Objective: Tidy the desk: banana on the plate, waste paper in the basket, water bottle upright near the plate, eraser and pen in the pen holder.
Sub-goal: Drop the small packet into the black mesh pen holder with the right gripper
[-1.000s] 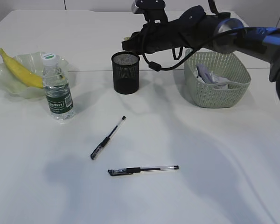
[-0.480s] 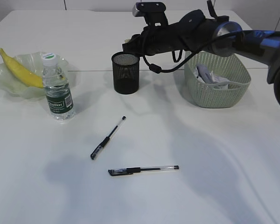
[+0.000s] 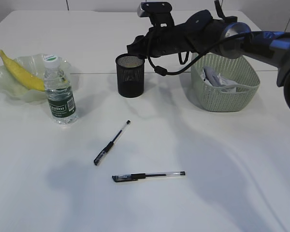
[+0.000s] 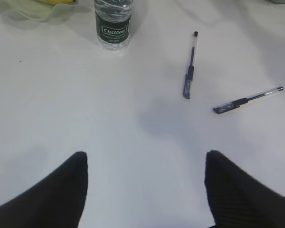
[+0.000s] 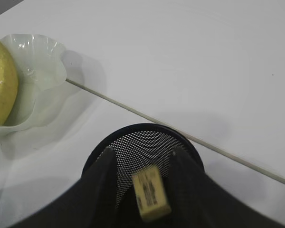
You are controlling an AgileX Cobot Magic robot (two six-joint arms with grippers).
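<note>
In the right wrist view the eraser [image 5: 151, 192] sits between the right gripper's [image 5: 141, 164] two dark fingers [image 5: 104, 171], which are parted wider than the block and are letting it go. Directly beneath lies the round mouth of the black mesh pen holder [image 5: 142, 142], so the eraser is dropping into the opening and inside its rim; its long axis runs roughly from the camera toward the cup. A release here would likely drop it straight in. The exterior view confirms the right gripper [image 3: 133, 47] poised just above the pen holder [image 3: 130, 75]. The left gripper [image 4: 145, 190] hovers over bare bench with its fingers spread wide and holding nothing; two pens [image 4: 189, 71] [image 4: 247, 100] lie ahead of it, nearer this arm than the other.
</note>
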